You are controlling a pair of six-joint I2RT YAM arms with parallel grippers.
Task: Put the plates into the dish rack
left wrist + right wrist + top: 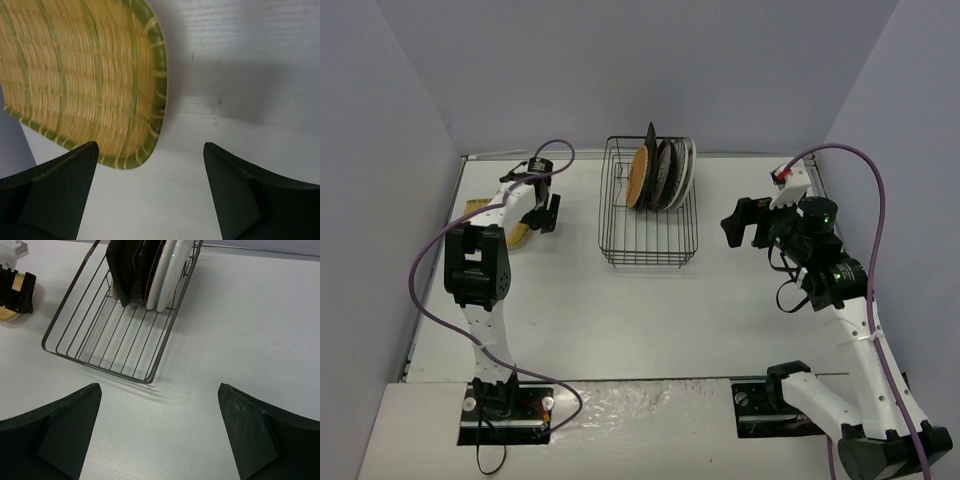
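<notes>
Left wrist view has the left gripper point(150, 147) spread wide and empty just beside the woven yellow-green plate point(85, 75) at upper left, seemingly the last one outside the dish rack point(650, 264) at the top view's upper centre, so closing on its rim should come next; the right gripper point(160, 387) is also wide.

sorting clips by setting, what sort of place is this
Probably a robot test bench, not a kitchen: a white table between plain walls, a left arm and right arm bolted at its edge, one dish rack holding plates.
</notes>
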